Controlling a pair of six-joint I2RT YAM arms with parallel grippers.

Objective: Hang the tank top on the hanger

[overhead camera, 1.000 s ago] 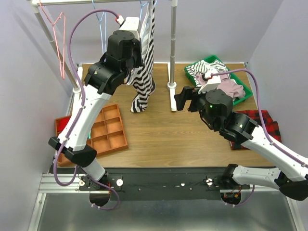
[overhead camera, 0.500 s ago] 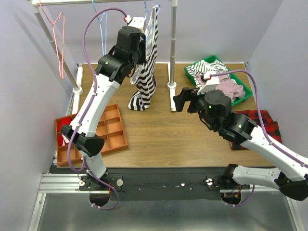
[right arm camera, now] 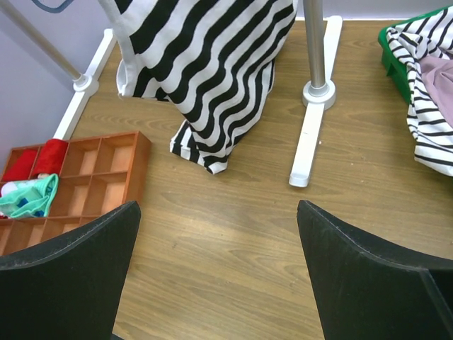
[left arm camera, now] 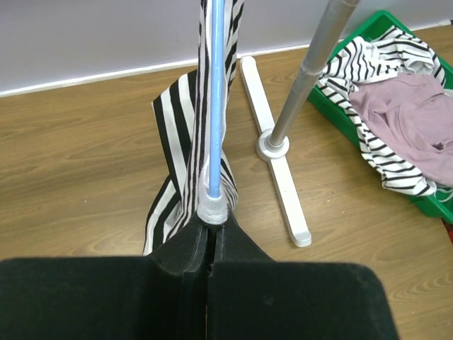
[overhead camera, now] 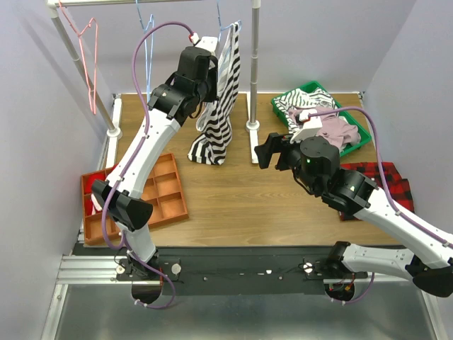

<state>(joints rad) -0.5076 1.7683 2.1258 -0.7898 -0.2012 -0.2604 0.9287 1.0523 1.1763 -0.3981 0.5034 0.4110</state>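
Note:
The black-and-white striped tank top (overhead camera: 216,127) hangs on the light-blue wire hanger (overhead camera: 231,30), its hem touching the table. My left gripper (overhead camera: 211,60) is raised near the rack's rail and shut on the hanger's white-wrapped end. In the left wrist view the blue wire (left arm camera: 216,85) runs straight up from the closed gripper (left arm camera: 210,225), with the tank top (left arm camera: 180,142) draped around it. My right gripper (overhead camera: 267,152) is open and empty above the table, right of the tank top. The right wrist view shows its gripper (right arm camera: 219,241) wide apart, with the tank top (right arm camera: 212,64) ahead.
The rack's post (overhead camera: 253,71) and white foot (right arm camera: 311,134) stand just right of the tank top. A green bin (overhead camera: 357,120) holds striped and pink garments. Plaid cloth (overhead camera: 386,180) lies at the right. An orange divided tray (overhead camera: 159,191) sits at the left. A pink-red hanger (overhead camera: 88,57) and another blue hanger (overhead camera: 146,35) hang on the rail.
My left arm has carried the hanger and tank top down and to the right, closer to the post. The right arm has barely moved.

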